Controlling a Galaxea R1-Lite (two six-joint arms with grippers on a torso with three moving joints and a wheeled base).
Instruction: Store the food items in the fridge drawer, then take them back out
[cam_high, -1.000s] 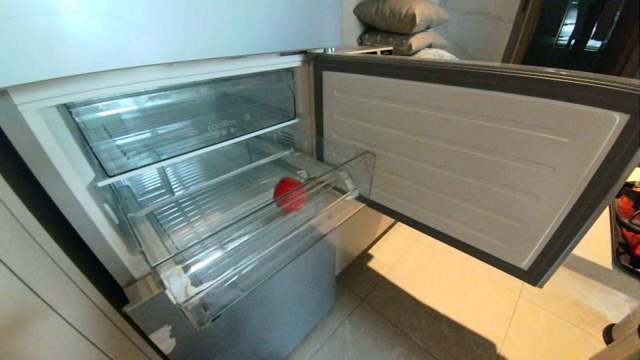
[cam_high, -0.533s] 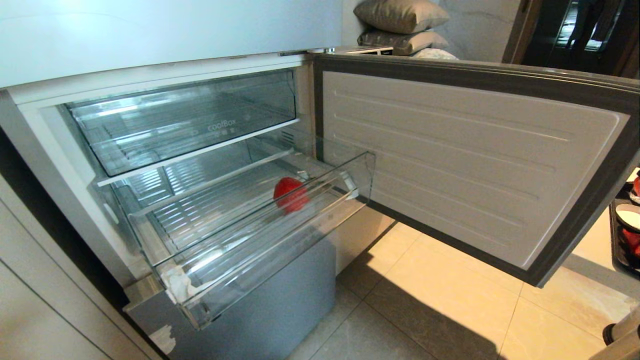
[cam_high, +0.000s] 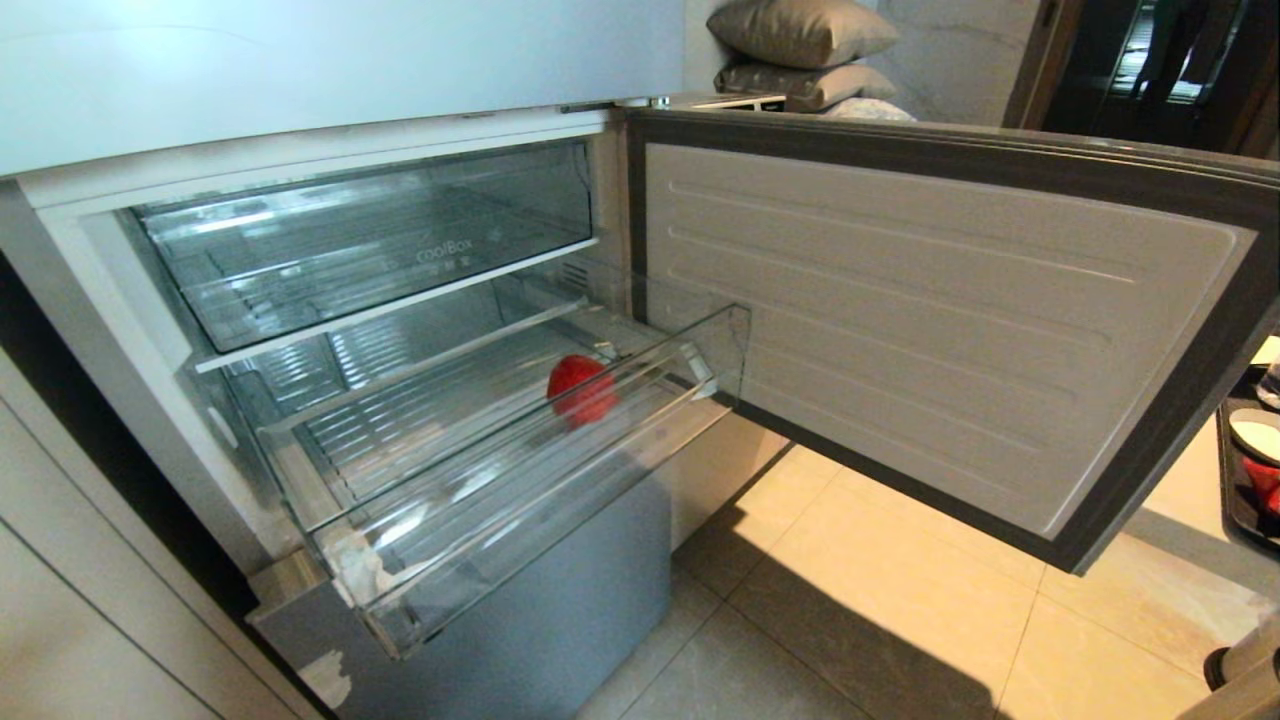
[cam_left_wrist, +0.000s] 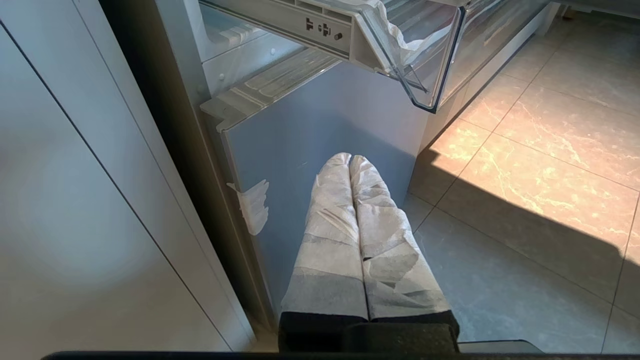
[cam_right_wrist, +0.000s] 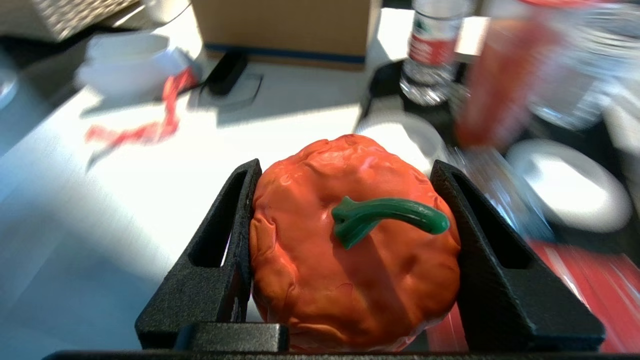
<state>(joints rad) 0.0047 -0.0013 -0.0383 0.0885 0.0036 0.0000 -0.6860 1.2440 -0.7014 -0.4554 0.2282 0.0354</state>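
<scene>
A red food item (cam_high: 580, 388) lies in the pulled-out clear fridge drawer (cam_high: 560, 470), toward its right end. The other food item, orange-red with a green stem (cam_right_wrist: 310, 250), sits between the black fingers of my right gripper (cam_right_wrist: 346, 165), which is shut on it above a white tabletop. That gripper is outside the head view. My left gripper (cam_left_wrist: 349, 159) is shut and empty, its white-wrapped fingers pressed together. It hangs low in front of the fridge's grey bottom panel, below the drawer's corner (cam_left_wrist: 425, 60).
The fridge door (cam_high: 900, 320) stands wide open to the right. A black tray (cam_high: 1250, 470) with a plate shows at the far right. Beyond the right gripper are a cardboard box (cam_right_wrist: 285, 25), a water bottle (cam_right_wrist: 430, 45), white bowls (cam_right_wrist: 125, 55) and a white plate (cam_right_wrist: 570, 185).
The dark gripper with something red at the head view's right edge has left that view, uncovering a white plate. The fridge, drawer and red item have not moved.
</scene>
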